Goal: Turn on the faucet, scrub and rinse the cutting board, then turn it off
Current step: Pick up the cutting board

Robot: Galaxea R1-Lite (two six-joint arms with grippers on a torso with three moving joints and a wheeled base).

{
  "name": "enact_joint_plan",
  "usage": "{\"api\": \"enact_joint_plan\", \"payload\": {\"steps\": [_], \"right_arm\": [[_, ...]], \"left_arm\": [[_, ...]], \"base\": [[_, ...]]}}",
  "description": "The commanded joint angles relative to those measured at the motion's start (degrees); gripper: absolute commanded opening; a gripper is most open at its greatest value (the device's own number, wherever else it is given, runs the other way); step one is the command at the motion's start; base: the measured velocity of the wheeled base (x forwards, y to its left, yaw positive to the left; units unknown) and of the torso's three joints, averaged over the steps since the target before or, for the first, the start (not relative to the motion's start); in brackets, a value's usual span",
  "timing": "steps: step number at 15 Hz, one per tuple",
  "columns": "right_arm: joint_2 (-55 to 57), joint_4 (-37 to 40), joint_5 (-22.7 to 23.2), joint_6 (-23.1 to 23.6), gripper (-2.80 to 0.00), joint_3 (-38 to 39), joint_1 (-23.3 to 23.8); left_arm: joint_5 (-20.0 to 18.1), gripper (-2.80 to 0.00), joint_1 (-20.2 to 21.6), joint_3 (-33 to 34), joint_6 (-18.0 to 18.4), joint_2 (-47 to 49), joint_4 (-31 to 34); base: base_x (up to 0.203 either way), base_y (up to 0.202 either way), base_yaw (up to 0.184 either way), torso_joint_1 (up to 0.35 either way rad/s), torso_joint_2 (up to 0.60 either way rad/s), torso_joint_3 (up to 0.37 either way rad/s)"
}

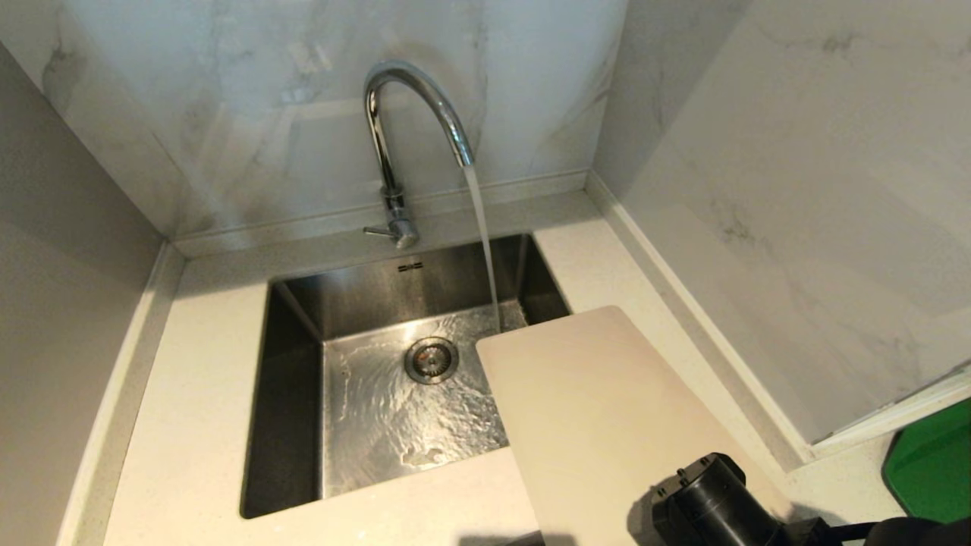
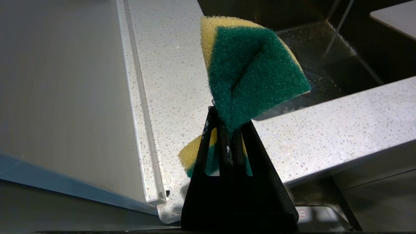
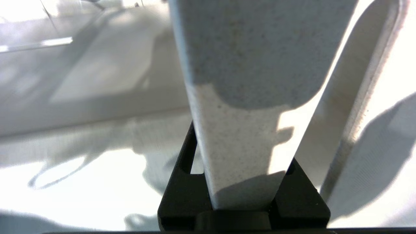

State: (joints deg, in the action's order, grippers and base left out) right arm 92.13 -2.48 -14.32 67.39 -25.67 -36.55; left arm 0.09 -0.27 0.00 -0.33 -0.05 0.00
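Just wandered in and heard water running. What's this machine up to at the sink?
It is washing up. The faucet is on, and water pours into the steel sink. The right pincer grips the cream cutting board by one end, holding it out over the sink's right edge, just short of the stream. The left pincer is shut on a green-and-yellow sponge, held off to the sink's side. No scrubbing is happening yet.

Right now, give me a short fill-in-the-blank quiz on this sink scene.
1. Water runs from the faucet into the ____.
2. The left pincer is shut on a green-and-yellow ____.
3. The right pincer grips the ____ by one end.
4. The sink has a round ____ in its floor.

Missing: sink; sponge; board; drain
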Motion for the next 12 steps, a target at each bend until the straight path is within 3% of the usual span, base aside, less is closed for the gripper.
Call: {"api": "enact_joint_plan", "payload": {"steps": [1, 9, 12], "right_arm": [[-5.62, 6.01, -0.93, 0.43, -2.80, -3.99, -0.02], [-9.99, 4.72, -4.31, 3.70, -2.80, -4.65, 0.16], [-11.93, 4.52, -6.97, 7.25, -2.80, -5.67, 0.59]], "left_arm": [[-0.01, -2.80, 0.00, 0.09, -0.02, -0.04, 0.00], [-0.01, -2.80, 0.00, 0.11, -0.02, -0.04, 0.00], [-0.01, -2.80, 0.00, 0.09, -0.02, -0.04, 0.00]], "base": [[0.000, 0.000, 0.000, 0.000, 0.00, 0.000], [0.000, 0.000, 0.000, 0.000, 0.00, 0.000], [0.000, 0.000, 0.000, 0.000, 0.00, 0.000]]}}
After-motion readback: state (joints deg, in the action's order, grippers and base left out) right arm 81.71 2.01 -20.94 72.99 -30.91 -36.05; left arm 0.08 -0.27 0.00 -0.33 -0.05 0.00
